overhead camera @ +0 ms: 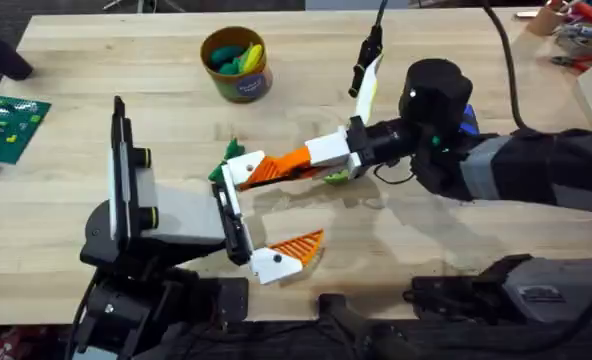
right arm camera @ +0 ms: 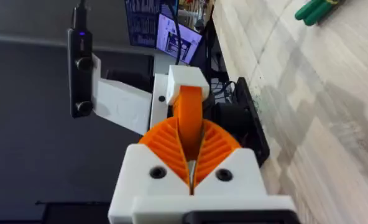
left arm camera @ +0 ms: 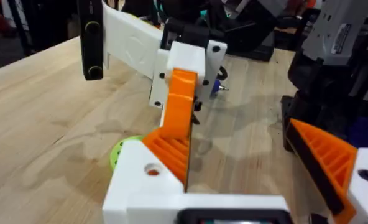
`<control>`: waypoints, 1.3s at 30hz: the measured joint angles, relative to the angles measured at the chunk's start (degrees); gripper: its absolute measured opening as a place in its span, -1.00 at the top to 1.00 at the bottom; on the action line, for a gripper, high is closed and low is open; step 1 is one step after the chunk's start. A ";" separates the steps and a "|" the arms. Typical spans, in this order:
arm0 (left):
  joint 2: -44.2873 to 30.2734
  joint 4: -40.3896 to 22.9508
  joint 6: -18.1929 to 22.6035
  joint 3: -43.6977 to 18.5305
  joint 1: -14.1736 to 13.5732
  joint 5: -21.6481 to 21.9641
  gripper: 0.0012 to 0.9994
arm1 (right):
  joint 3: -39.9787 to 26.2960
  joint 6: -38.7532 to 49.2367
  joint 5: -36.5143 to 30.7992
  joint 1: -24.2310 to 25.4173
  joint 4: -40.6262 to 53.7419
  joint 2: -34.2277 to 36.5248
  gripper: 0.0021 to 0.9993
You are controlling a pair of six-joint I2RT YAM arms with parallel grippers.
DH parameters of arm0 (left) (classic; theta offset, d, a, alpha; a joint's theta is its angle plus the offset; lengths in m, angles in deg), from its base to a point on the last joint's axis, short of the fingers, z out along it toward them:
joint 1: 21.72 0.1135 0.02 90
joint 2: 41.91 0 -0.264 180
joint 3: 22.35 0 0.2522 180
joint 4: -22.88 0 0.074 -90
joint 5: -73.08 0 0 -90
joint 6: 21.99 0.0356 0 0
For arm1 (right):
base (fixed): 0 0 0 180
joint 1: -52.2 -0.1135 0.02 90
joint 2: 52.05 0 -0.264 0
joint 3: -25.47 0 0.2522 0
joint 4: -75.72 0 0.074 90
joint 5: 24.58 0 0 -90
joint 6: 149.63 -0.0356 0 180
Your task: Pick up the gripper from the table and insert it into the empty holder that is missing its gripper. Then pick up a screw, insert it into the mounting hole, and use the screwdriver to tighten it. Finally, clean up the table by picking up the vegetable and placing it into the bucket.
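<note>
The loose gripper (right arm camera: 189, 102), an orange ribbed pad on a white base, stands at the upper side of my left arm's holder (overhead camera: 238, 178). My right gripper (overhead camera: 279, 168) is shut on its orange tip. A mounting hole (left arm camera: 153, 169) shows in the white base. My left gripper (overhead camera: 288, 205) is spread wide, with its other finger (overhead camera: 288, 252) near the table's front edge. The vegetable (overhead camera: 228, 153) lies just behind the holder. The bucket (overhead camera: 237, 64) stands at the back with green and yellow toys inside. The screwdriver (left arm camera: 216, 87) lies behind the right gripper. No screw can be made out.
A lime-green ring (left arm camera: 119, 152) lies on the table under the left finger. It sits below the right wrist. A green board (overhead camera: 11, 125) lies at the left edge, and clutter (overhead camera: 576, 30) fills the back right corner.
</note>
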 joint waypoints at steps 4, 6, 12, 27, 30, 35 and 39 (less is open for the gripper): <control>0.00 0.00 0.00 0.00 0.00 0.00 -0.97 | 0.00 -0.02 -0.06 0.00 0.00 0.00 0.97; 0.02 0.00 0.00 0.00 0.00 0.07 -0.97 | 0.00 -0.11 -0.24 0.00 0.00 0.00 0.97; 0.00 -0.02 -0.04 0.00 0.02 0.20 -0.97 | 0.00 -0.78 -0.39 -0.15 -0.28 0.41 0.97; 0.00 0.02 -0.72 0.00 0.02 0.94 -0.97 | -1.62 -2.16 0.00 -0.15 -2.91 3.21 0.97; 0.00 0.02 -0.68 0.00 0.02 0.96 -0.97 | -1.62 -2.65 0.00 -0.15 -2.99 3.26 0.97; 0.00 0.02 -0.70 0.00 0.02 0.94 -0.97 | -1.66 -4.13 0.00 -0.15 -3.02 3.26 0.97; 0.00 0.02 -0.68 0.00 0.02 0.94 -0.97 | -1.70 -4.68 0.00 -0.15 -3.02 3.26 0.97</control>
